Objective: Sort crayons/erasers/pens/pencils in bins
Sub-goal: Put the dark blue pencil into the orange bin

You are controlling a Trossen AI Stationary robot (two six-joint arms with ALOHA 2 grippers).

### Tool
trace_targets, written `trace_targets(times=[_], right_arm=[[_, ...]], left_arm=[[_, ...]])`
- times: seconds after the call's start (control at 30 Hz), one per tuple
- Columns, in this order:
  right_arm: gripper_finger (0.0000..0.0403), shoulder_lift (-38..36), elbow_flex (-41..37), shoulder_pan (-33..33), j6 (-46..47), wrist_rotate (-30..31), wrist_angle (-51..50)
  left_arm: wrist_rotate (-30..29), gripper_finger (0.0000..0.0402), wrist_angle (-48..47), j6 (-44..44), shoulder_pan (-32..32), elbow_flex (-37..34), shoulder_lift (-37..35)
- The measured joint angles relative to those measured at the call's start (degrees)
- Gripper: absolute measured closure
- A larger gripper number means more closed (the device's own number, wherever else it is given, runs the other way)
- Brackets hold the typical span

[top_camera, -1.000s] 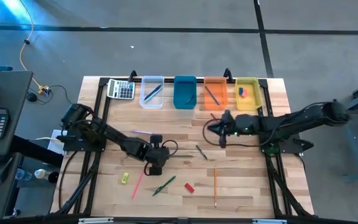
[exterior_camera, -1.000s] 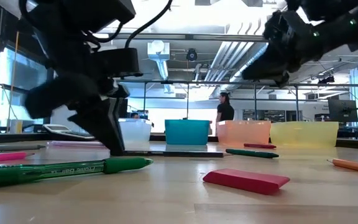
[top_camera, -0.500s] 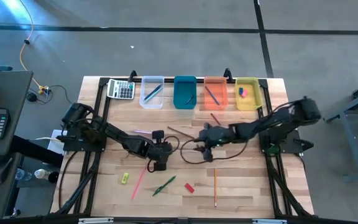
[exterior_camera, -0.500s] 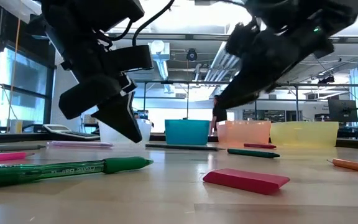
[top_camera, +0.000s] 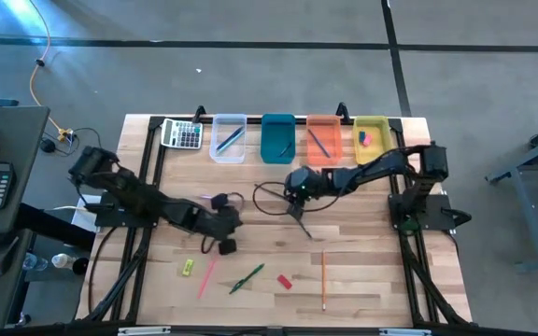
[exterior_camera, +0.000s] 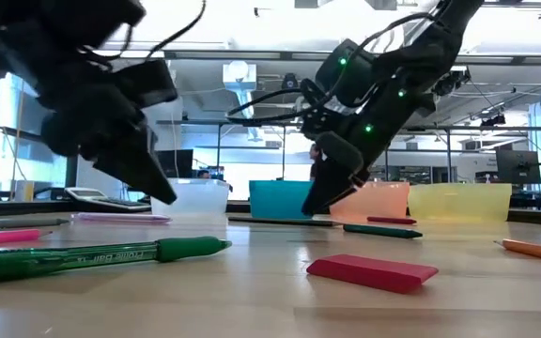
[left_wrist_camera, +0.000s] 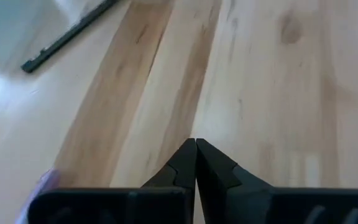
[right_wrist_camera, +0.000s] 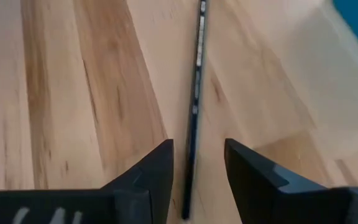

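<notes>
Nearest the front edge of the desk lie a green pen and a red eraser, both unsorted. Mid-desk, the left gripper has pulled back toward the left side, jaws clenched on nothing. The right gripper has swung in from the orange bin and now straddles a dark pencil, jaws released. It looks like the next pick. Four bins line the far edge.

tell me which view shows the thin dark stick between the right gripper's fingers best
The right wrist view: the thin dark stick runs lengthwise between the open right gripper. The high view shows only a faint line beside that gripper; the low view a thin edge; the left wrist view a blurred piece.
</notes>
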Motion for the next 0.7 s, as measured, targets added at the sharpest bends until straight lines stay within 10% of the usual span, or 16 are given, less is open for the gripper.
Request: trace_targets(times=[0.7], right_arm=[[0.0386,3.1,0.48,1.69,1.85,4.33,-4.44]], left_arm=[[4.81,0.0401,46.89,-3.59,10.06,-24.32,-10.09]])
